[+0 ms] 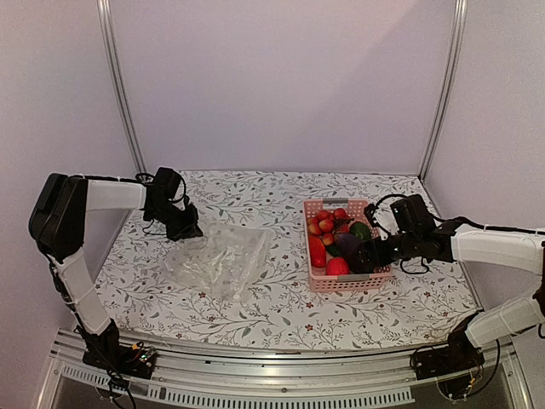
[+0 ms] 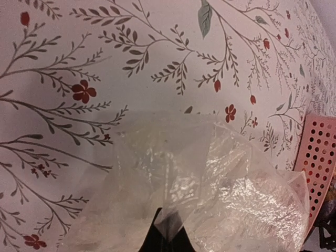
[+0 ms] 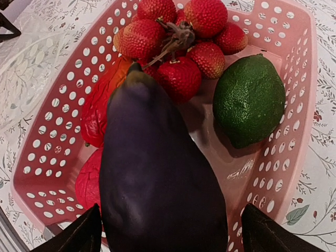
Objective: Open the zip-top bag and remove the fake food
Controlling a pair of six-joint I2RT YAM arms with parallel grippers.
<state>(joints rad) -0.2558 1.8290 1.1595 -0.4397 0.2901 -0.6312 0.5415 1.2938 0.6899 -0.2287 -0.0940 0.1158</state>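
While left fingers (image 2: 167, 244) pinch the zip-top bag (image 1: 220, 260), right fingers (image 3: 79, 233) stand spread astride the eggplant (image 3: 157, 178)

Near end of eggplant (image 3: 157, 173) off-frame

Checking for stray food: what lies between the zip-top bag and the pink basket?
Only bare floral tablecloth separates the zip-top bag from the pink basket, seen in the top view.

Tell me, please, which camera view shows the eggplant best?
The right wrist view: the eggplant fills the foreground between the fingers of the right end effector, over the basket, stem and colour clear. The top view shows only a small dark shape in the basket. The left wrist view misses it.
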